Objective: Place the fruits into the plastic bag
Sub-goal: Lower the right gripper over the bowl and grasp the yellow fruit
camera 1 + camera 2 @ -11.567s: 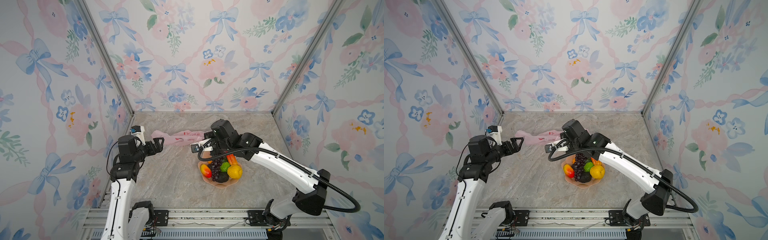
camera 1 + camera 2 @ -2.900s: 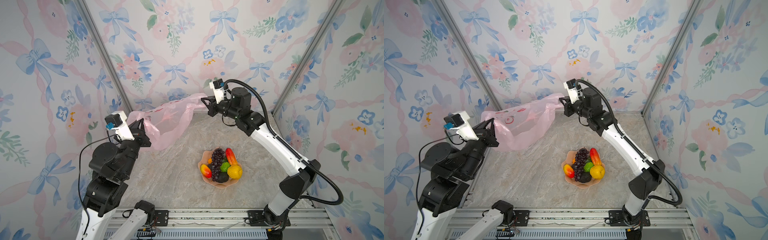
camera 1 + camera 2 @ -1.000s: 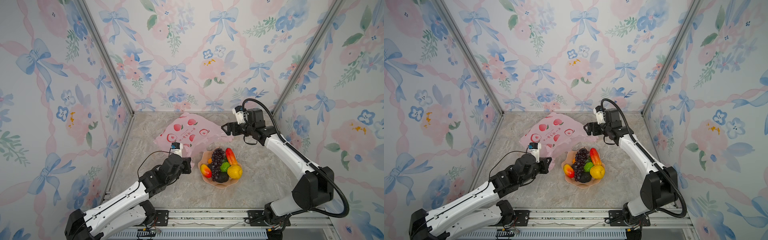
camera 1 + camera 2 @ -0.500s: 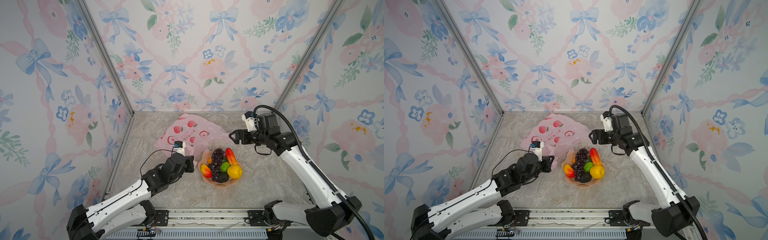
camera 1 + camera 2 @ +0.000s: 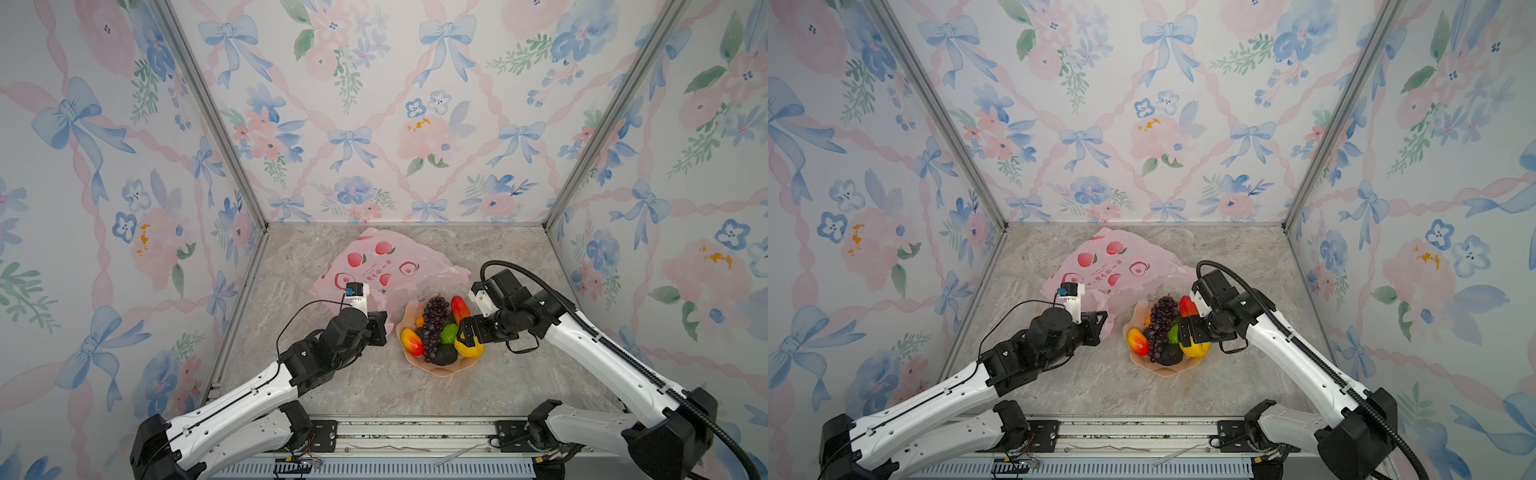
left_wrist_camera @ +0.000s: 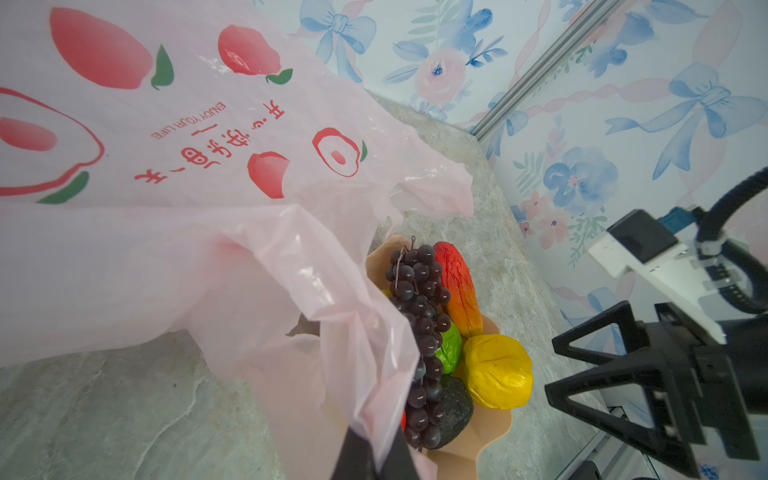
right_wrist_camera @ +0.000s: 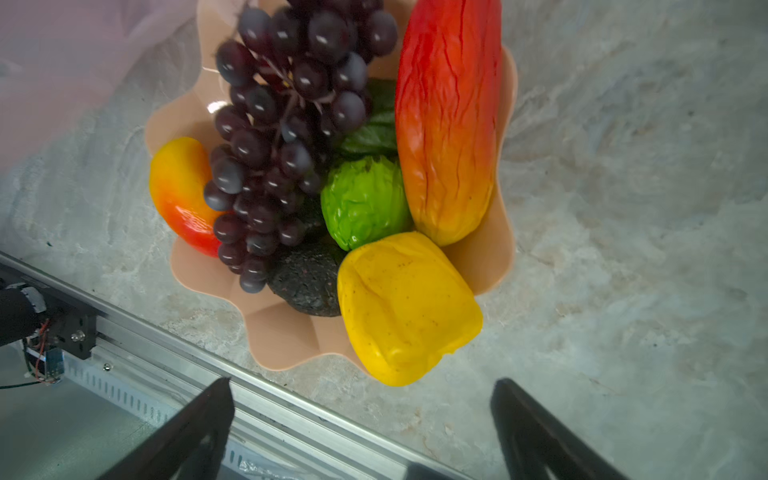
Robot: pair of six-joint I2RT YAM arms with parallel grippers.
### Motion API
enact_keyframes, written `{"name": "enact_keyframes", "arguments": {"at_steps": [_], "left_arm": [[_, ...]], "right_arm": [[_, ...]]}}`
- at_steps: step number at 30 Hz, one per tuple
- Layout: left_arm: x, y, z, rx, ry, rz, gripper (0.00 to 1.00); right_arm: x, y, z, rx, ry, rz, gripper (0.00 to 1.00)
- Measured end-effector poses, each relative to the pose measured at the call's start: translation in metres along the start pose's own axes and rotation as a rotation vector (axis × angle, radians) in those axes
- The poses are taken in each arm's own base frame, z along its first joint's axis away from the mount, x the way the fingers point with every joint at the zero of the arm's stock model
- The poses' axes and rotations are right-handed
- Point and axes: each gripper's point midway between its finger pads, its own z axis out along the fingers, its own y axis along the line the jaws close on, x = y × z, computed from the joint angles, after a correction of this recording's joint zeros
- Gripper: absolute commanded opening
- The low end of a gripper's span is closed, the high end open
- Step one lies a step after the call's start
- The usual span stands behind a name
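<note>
**A:** Nearest you, the metal rail (image 5: 415, 430) runs along the front edge of the desk (image 5: 374, 386).

**B:** Just past it on your left, your left jaws are clenched on a fold of the plastic bag (image 5: 386, 262). In the left wrist view the pink film runs straight down between the black fingers (image 6: 353, 461).

**A:** On your right, your right jaws stand spread wide over the yellow lemon (image 5: 1198, 351), grasping nothing. In the right wrist view the lemon lies in line with the gap between the fingers (image 7: 191, 432), clear of both.

**B:** The fruits (image 5: 1163, 332) you are after all lie in the peach bowl (image 5: 446, 371), mid-desk.

- The lemon sits at its near right rim, with the black avocado (image 5: 444, 356) beside it.
- The red-yellow mango (image 5: 410, 341) lies at the left rim.
- The grape bunch (image 5: 434, 318) drapes down the middle.
- The bumpy green fruit (image 5: 449, 333) is wedged between the grapes and the lemon.
- The long red-orange fruit (image 5: 459, 306) lies along the far right side.

**A:** Farther back, the bag spreads over the desk behind and to the left of the bowl. Its side printed with red peaches and red writing faces up. Its near flap rises to your left jaws and hangs just beside the bowl's left rim. I cannot tell you whether film and rim touch.

**B:** Beyond the bag stands the floral back wall (image 5: 374, 124).
</note>
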Motion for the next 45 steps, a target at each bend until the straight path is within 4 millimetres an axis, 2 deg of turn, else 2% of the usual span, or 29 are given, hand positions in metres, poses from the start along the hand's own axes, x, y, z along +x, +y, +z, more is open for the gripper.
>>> {"name": "enact_keyframes", "arguments": {"at_steps": [3,9,16,23,32,41,45], "left_arm": [[0.000,0.000,0.000,0.000,0.000,0.000,0.00],[0.000,0.000,0.000,0.000,0.000,0.000,0.00],[0.000,0.000,0.000,0.001,0.000,0.001,0.00],[0.000,0.000,0.000,0.001,0.000,0.001,0.00],[0.000,0.000,0.000,0.001,0.001,0.001,0.00],[0.000,0.000,0.000,0.001,0.001,0.001,0.00],[0.000,0.000,0.000,0.001,0.001,0.001,0.00]], "right_arm": [[0.006,-0.002,0.010,0.000,0.023,0.016,0.99],[0.005,-0.005,0.024,-0.016,0.041,0.041,0.99],[0.008,-0.016,0.034,-0.022,0.049,0.087,0.98],[0.008,-0.016,0.044,-0.033,0.059,0.092,0.96],[0.006,-0.018,0.055,-0.044,0.076,0.100,0.88],[0.004,-0.017,0.056,-0.048,0.071,0.099,0.71],[0.004,-0.017,0.056,-0.047,0.071,0.103,0.69]]}}
